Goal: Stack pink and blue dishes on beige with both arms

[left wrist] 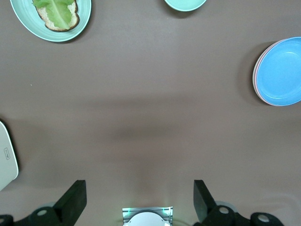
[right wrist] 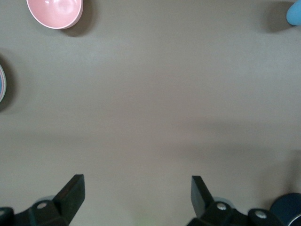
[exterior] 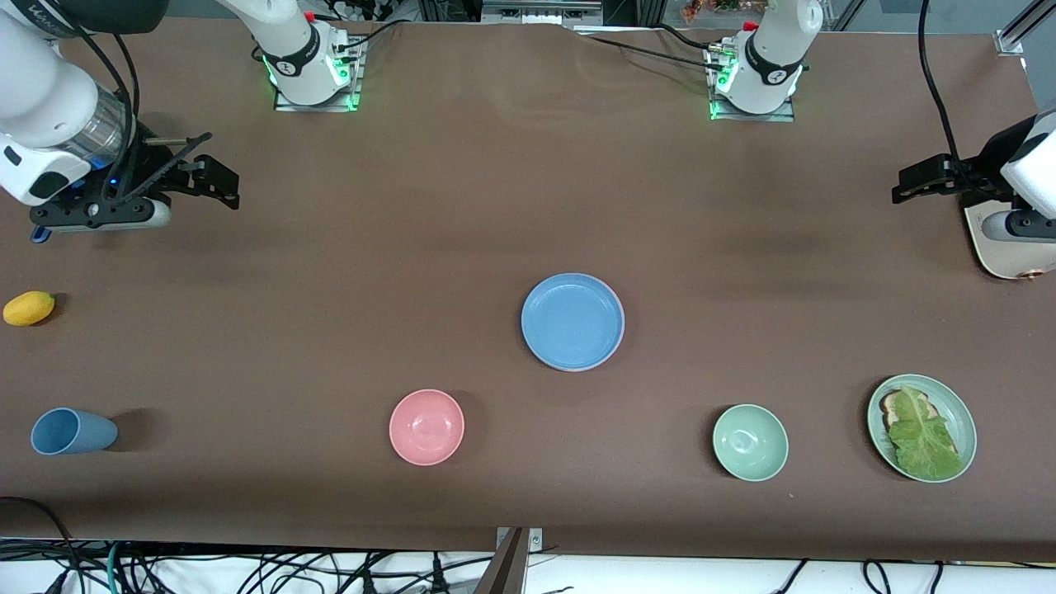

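Plainly, the front view sets the shallow round matte blue plate (exterior: 572,321) close to the middle of the brown table (exterior: 462,206). It lies on the equally wide pink plate (exterior: 577,370), of which only a thin rim shows. From that stack, a small deep pink bowl (exterior: 426,426) sits at seven o'clock. A pale green bowl (exterior: 750,442) sits at four o'clock, and a green plate (exterior: 876,412) carrying bread and a lettuce leaf (exterior: 922,437) lies near it. A blue cup (exterior: 73,431) on its side is at eight o'clock and a yellow fruit (exterior: 29,308) at nine. The right tool (exterior: 219,169) hangs at ten o'clock with its fingers spread. The left tool (exterior: 903,186) hangs at two o'clock beside a cream board (exterior: 1011,256). Only the left arm waits.

From the left wrist, the left tool (left wrist: 139,197) stands wide and empty over bare table. The blue plate (left wrist: 282,70) on the pink plate (left wrist: 256,80) lies well apart from it.

From the right wrist, the right tool (right wrist: 136,193) is likewise spread and holds nothing. The pink bowl (right wrist: 54,12) and blue cup (right wrist: 295,13) are far off.
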Controlling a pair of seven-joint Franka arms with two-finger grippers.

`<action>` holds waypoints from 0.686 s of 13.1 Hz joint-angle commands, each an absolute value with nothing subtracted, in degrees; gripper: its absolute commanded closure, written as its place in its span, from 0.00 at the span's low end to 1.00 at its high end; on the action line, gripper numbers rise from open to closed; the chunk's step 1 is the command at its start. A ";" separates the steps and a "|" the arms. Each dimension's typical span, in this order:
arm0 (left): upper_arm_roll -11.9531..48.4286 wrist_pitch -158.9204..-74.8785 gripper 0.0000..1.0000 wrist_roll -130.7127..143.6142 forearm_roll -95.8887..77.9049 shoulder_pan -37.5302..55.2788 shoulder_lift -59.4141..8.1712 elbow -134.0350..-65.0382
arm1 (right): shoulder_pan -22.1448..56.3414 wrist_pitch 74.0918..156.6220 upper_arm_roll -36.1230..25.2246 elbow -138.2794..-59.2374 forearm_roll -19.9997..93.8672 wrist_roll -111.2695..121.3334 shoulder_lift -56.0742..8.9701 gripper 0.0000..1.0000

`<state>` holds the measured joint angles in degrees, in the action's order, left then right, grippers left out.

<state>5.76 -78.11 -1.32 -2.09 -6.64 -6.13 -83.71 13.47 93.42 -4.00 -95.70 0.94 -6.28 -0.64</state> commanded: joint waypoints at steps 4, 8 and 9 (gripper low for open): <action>5.36 -77.52 0.00 -1.58 -2.99 -6.68 -6.33 -83.67 | 12.83 92.03 -3.78 -92.55 0.44 -5.80 -0.97 0.00; 5.36 -77.52 0.00 -1.58 -2.99 -6.59 -6.33 -83.58 | 12.83 91.76 -3.87 -92.37 0.09 -5.89 -0.79 0.00; 5.45 -77.52 0.00 -1.58 -2.99 -6.59 -6.33 -83.67 | 12.83 91.76 -3.87 -92.46 0.00 -5.98 -0.79 0.00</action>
